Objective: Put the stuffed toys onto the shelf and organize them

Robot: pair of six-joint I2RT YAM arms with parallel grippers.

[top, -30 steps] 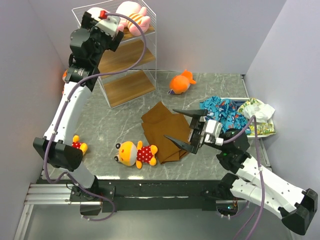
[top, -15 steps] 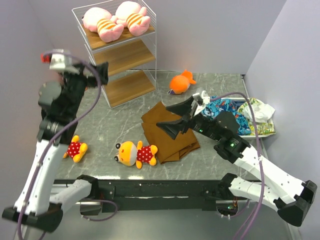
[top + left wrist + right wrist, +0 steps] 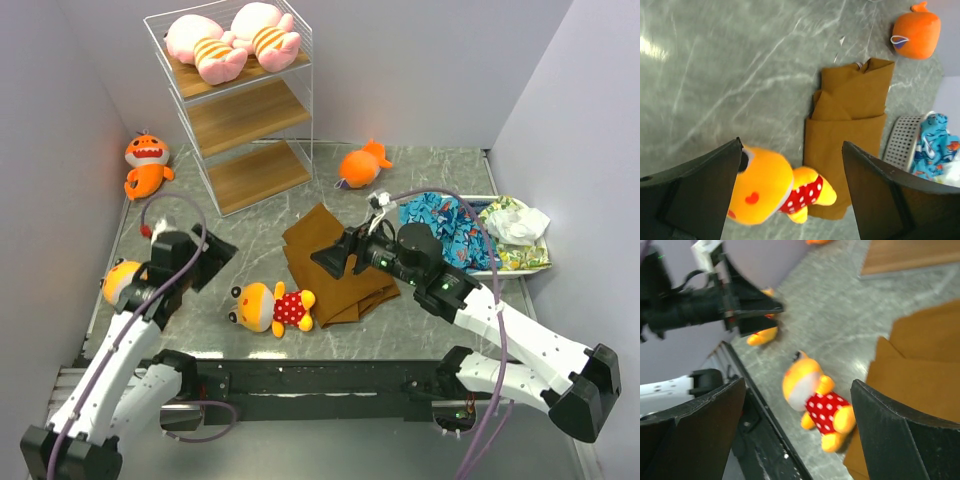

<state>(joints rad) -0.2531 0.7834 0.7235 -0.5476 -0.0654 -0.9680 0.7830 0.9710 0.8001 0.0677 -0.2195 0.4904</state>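
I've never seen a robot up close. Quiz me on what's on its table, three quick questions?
1. True or false: both pink toys lie on the shelf's top board.
2. How many toys lie on the table? A two, B four, C six.
3. Name the flat thing beside the near polka-dot toy.

Key: 1 true. 2 B: two sharks and two polka-dot toys. 3 the brown cloth.

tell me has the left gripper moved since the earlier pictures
Yes. The left gripper was up at the shelf top board; it has swung down toward the near-left table edge, well clear of the shelf.
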